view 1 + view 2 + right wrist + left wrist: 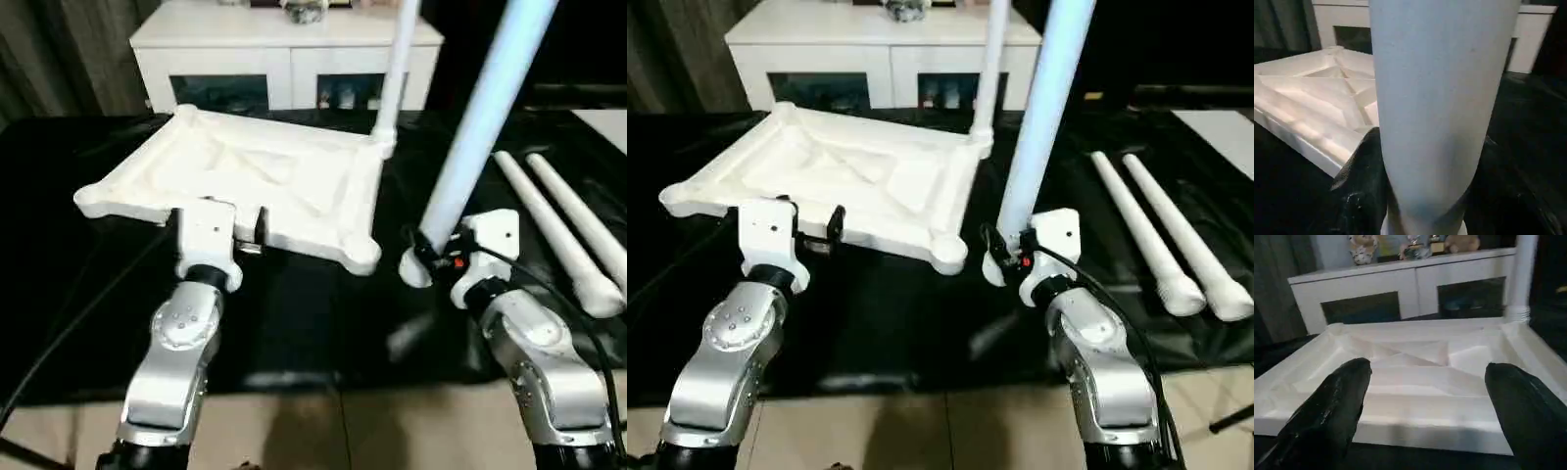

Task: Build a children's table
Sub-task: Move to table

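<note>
Our right tool (423, 257) grips a leg (480, 127) near its thick end, holding it upright and tilted, off the near right corner of the tabletop (250, 181). Our left tool (1425, 396) stands wide open at the tabletop's near edge, closed on nothing. The tabletop lies ribbed side up on the black desk (323, 323), toward the desk's far left, with one leg (397, 69) already standing in its far right socket. Two spare legs (563, 230) lie side by side near the desk's right edge.

We judge the legs light, stiff and smooth, so a long one may swing or slip in the fingers; holding low near the thick end seems best for steering it into a socket. The tabletop looks rigid yet light enough to slide, so we would brace its rim.
</note>
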Robot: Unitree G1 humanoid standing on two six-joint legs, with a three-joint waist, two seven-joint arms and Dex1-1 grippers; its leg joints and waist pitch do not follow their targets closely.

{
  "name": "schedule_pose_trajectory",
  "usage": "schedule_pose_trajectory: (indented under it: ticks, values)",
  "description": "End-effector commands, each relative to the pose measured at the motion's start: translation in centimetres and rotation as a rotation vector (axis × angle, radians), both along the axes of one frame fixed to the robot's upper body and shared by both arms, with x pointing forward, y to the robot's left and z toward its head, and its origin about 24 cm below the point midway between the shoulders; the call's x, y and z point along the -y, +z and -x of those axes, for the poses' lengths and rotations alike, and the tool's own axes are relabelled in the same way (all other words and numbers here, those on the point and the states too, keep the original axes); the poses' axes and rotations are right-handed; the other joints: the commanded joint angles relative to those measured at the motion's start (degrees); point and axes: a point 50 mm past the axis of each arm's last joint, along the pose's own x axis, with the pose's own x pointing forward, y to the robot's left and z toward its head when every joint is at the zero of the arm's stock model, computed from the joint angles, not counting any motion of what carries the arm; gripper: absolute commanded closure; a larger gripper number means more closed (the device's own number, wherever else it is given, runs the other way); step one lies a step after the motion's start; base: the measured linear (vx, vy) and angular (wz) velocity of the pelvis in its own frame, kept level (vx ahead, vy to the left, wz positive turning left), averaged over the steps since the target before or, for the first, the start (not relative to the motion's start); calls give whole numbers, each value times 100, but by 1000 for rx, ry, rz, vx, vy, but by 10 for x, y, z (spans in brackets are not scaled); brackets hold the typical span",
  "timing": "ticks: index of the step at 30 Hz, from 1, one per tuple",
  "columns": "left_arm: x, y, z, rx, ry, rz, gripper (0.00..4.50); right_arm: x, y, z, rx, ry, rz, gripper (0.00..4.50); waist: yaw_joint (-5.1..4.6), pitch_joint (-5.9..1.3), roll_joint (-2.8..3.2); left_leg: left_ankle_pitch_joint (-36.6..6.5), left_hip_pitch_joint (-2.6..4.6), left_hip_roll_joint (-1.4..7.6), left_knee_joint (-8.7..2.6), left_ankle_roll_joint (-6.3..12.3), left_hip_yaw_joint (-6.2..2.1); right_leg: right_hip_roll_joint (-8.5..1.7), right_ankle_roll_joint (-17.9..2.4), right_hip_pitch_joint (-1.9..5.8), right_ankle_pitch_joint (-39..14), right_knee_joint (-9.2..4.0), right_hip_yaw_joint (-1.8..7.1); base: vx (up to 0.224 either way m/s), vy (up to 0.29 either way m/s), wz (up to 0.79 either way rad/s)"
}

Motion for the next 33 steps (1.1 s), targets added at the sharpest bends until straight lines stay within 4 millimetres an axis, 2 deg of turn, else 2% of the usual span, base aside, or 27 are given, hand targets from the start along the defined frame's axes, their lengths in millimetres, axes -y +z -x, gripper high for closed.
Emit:
schedule_pose_trajectory:
  ticks: [1, 2, 3, 4, 5, 6, 7, 8, 9, 10, 11, 12, 13, 15, 17, 19, 20, 22, 23, 24, 25, 27, 28, 29, 30, 31, 33]
  values:
    - [1, 0, -1, 0, -10, 3, 26, 2, 1, -1, -10, -7, -12, 265, -256, -474, 129, 66, 900, 977, -520, 1700, -869, -193, -268, -604, -221, 248, 214, 183, 9, 5]
    - [1, 0, -1, -1, -10, 3, 26, 2, 1, -1, -12, -8, -12, 265, -287, -438, 45, 597, 855, 1039, -470, 2290, -851, -289, 116, -776, -97, 401, 355, 129, -23, 6]
    - [1, 0, -1, -1, -11, 3, 26, 2, 1, -1, -11, -7, -10, 265, -221, -431, 48, 749, 889, 1102, -449, 1635, -252, -345, 171, -982, 255, 402, 396, 129, -23, 6]
    - [1, 0, -1, -1, -11, 4, 26, 2, 1, -1, -9, -6, -10, 265, -238, -424, -116, 504, 760, 1019, -477, 1381, -105, -349, 93, -875, 588, 317, 419, 100, -56, -28]
    - [1, 0, -1, -2, -13, 6, 26, 2, 1, -2, -5, -2, -11, 265, -120, -380, -342, -708, 519, 495, -319, 891, 328, -384, -433, -633, 566, -181, 645, 114, -93, -54]
    - [1, 0, -1, -2, -13, 6, 26, 2, 2, -2, -5, -2, -12, 265, 158, -320, -446, -1560, 90, -140, 327, 373, 408, -698, -1251, 28, -983, -637, 1473, 114, -93, -54]
    - [1, 0, -1, -2, -13, 5, 26, 2, 2, -2, -4, -1, -12, 265, 281, -372, -412, -1384, -86, -70, 527, 181, 215, -896, -1629, 283, -1274, -640, 1748, 132, -87, -56]
    - [1, -1, -1, -3, -15, 4, 26, 2, 3, -2, 6, -1, -9, 265, 320, -353, -441, -541, -624, 14, 631, 231, -117, -1062, -1732, 585, -591, -464, 1505, 108, -52, -45]
    - [1, -1, -1, -2, -15, 2, 26, 2, 3, -2, 10, 0, -9, 265, 216, -324, -368, -165, -557, 58, 536, 142, -227, -884, -1777, 346, -210, -483, 1279, 108, -52, -45]
    - [1, 0, -2, -2, -15, 1, 26, 2, 3, -3, 12, 0, -11, 265, 198, -334, -291, -16, -451, 74, 408, 130, -240, -762, -1812, 238, -386, -516, 1139, 71, -39, -15]
    - [1, 0, -2, -2, -14, 2, 26, 1, 3, -3, 13, 1, -11, 265, 129, -262, -160, 69, -284, 93, -1, 294, -169, -436, -1595, 76, -1382, -625, 819, 73, 4, 1]
    - [1, -1, -2, -2, -12, 1, 26, 1, 3, -3, 14, 4, -9, 265, 72, -209, -26, -441, -173, 284, -347, 380, -167, -244, -1178, 16, -2031, -648, 612, 73, 4, 1]
    - [1, -1, -2, -2, -12, 1, 26, 1, 3, -3, 14, 4, -9, 265, -4, -191, 76, -1117, -152, 411, -473, 265, -261, -152, -977, 11, -2175, -532, 494, 94, 70, -13]
    - [0, -1, -1, -5, -10, 2, 26, 0, 3, -3, 14, 7, -6, 265, -167, -304, 166, -3190, 465, 731, -697, -19, -562, -112, -845, -226, -1220, -258, 339, 72, 94, -8]
    - [0, -1, -1, -6, -9, 2, 26, -1, 3, -3, 15, 12, -4, 265, -265, -325, 128, -2809, 544, 773, -789, 358, -718, -136, -721, -287, -179, -65, 301, 87, 70, 7]
    - [-1, -2, -1, -7, -3, 2, 26, -1, 3, -3, 15, 20, 4, 265, -297, -322, -24, -1949, 377, 549, -631, 974, -509, -357, -866, -176, 383, -254, 411, 93, 38, 6]
    - [-1, -2, -1, -7, -2, 2, 26, -1, 3, -3, 16, 27, 18, 265, -157, -374, -189, -1030, -211, 124, -304, 1080, -125, -604, -1022, 387, 762, -486, 675, 80, 17, 4]
    - [-2, -2, -1, -7, -1, 0, 26, -2, 2, -2, 16, 39, 37, 265, 32, -396, -174, -276, -408, 151, -109, 939, -68, -738, -1010, 547, -483, -662, 765, 80, 18, 3]
    - [-2, -2, -1, -7, -1, -1, 26, -3, 2, -2, 10, 44, 35, 265, 23, -443, -78, 164, -376, 203, -224, 932, -91, -512, -953, 505, -408, -565, 608, 83, 13, 2]
    - [-2, -2, -1, -7, 0, -1, 26, -3, 2, -2, 12, 46, 53, 265, 52, -403, -160, 572, -601, 56, -240, 1509, -253, -426, -767, 603, 102, -549, 246, 83, 13, 2]
    - [-2, -2, -1, -7, 0, -2, 26, -3, 2, -3, 15, 46, 68, 265, 10, -485, -11, 799, -517, 14, -218, 1780, -285, -449, -625, 664, 336, -526, 148, 86, 27, 28]
    - [-2, -2, -1, -7, 0, -2, 26, -3, 2, -3, 17, 32, 53, 265, -150, -527, 157, 1604, 84, 70, -281, 2730, -730, -60, -365, 351, 328, -281, -153, 134, 40, 57]
    - [-2, -2, -1, -7, 0, -2, 26, -2, 2, -4, 21, 17, 35, 265, -390, -553, 311, 1871, 999, 667, -224, 3165, -1175, 49, -180, -604, -823, 245, 33, 146, 14, 49]
    - [-2, -2, -1, -7, -2, -3, 26, 0, 2, -4, 4, 2, -21, 265, -280, -454, 143, 1857, 719, 921, -303, 2932, -1203, -111, 87, -700, -726, 567, 287, 84, -5, 25]
    - [-2, -1, -1, -7, -3, -3, 26, 0, 1, -4, -1, -1, -35, 265, -249, -397, 95, 1177, 545, 817, -449, 2645, -1013, -125, 329, -720, -393, 659, 344, 84, -5, 25]
    - [-2, -2, -1, -7, -4, -2, 26, 1, 2, -4, 1, -5, -29, 265, -219, -380, 71, 813, 511, 742, -503, 2511, -946, -134, 386, -710, -243, 622, 368, 0, 0, 0]
    - [-1, -2, -1, -9, -10, -1, 26, 3, 2, -4, 12, -9, -6, 265, -128, -305, -188, -567, 328, 321, -475, 1902, -632, -326, 174, -496, 255, -51, 643, 13, -56, 3]
